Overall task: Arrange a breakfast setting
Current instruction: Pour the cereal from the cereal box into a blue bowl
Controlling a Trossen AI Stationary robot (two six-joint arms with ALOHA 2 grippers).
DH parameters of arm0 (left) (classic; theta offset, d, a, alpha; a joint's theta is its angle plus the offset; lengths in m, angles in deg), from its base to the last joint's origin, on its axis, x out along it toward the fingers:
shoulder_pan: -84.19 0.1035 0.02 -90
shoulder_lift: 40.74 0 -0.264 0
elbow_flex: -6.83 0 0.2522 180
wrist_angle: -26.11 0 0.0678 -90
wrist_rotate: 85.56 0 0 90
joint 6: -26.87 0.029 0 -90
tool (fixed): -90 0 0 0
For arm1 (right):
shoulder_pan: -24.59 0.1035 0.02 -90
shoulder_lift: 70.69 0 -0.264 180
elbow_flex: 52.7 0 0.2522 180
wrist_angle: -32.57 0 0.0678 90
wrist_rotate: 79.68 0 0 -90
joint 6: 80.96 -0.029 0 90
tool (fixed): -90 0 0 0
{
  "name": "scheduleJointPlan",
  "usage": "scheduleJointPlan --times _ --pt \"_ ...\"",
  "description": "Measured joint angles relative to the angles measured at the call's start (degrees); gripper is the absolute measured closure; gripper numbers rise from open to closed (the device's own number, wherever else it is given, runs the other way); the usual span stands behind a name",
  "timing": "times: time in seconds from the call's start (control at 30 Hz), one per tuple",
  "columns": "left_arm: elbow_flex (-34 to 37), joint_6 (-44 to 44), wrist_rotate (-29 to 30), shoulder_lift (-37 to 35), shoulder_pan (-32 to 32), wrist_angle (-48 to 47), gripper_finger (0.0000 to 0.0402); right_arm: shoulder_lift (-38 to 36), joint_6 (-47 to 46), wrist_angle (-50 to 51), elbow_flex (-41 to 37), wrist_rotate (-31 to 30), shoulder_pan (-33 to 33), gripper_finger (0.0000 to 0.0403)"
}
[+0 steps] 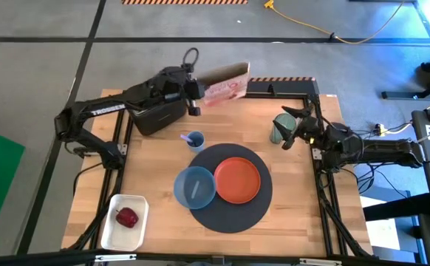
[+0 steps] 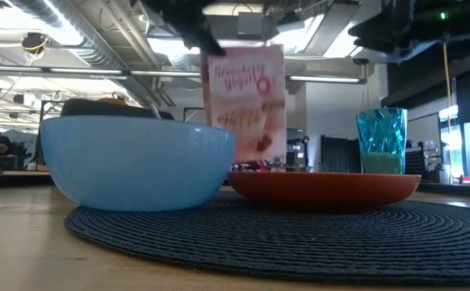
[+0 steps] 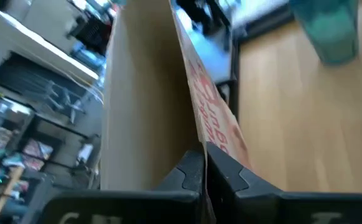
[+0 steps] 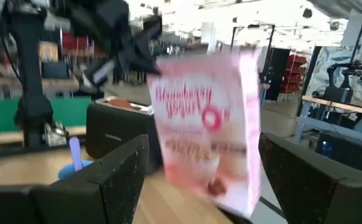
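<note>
My left gripper (image 1: 198, 92) is shut on a pink cereal box (image 1: 224, 83) over the table's far side, next to the black toaster (image 1: 158, 114). The dark-grey mat (image 1: 230, 214) carries the orange plate (image 1: 237, 179) and the blue bowl (image 1: 194, 187). The green cup (image 1: 280, 131) stands upright on the table at the right. My right gripper (image 1: 295, 127) is high above the table, open and empty. A red apple (image 1: 127, 217) lies in a white tray (image 1: 111, 235) at the near left. I cannot make out the spoon or toast. My left gripper pinches the printed wall of the cereal box at its open end (image 3: 213, 146). One finger is on the brown inner face and one on the pink outer face. The box sticks out from the fingers toward the table's right and hangs tilted (image 4: 209, 127).
A small blue cup (image 1: 194, 140) with a purple stick in it stands between the toaster and the mat. Black frame rails (image 1: 320, 185) run along the table's sides. Bare wood lies between the mat and the green cup.
</note>
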Motion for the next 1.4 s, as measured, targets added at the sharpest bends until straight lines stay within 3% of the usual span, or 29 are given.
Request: scheduleJointPlan --times 0.13,0.47,0.73,0.9,1.07,1.23,1.4 --pt "-3.2 0.1 -0.1 -2.5 -2.6 -5.7 0.0401 4.2 3.7 2.0 5.6 1.6 0.0 0.0108" --pt "-13.0 -1.3 -0.9 -5.9 -12.4 -24.5 0.0401 16.4 3.7 -10.8 6.7 10.8 0.0 0.0098" --pt "-16.2 -3.2 -0.3 -6.8 -19.5 -26.0 0.0401 27.3 -2.1 -12.1 12.2 13.8 0.0 0.0023" --pt "-16.5 -1.1 -0.2 -6.8 -23.1 -26.0 0.0401 32.5 -3.0 -11.5 15.3 13.9 0.0 0.0008" --pt "-16.5 -0.5 -0.3 -6.7 -24.4 -26.1 0.0401 35.2 -3.0 -11.3 17.2 17.5 0.0 0.0044" --pt "-16.5 -2.5 -0.2 -6.7 -24.5 -25.1 0.0397 35.4 -3.0 -11.4 17.4 20.2 0.0 0.0110" --pt "-16.5 -4.8 0.4 -6.7 -24.5 -23.9 0.0369 35.4 -3.0 -11.4 17.4 20.1 0.0 0.0175"
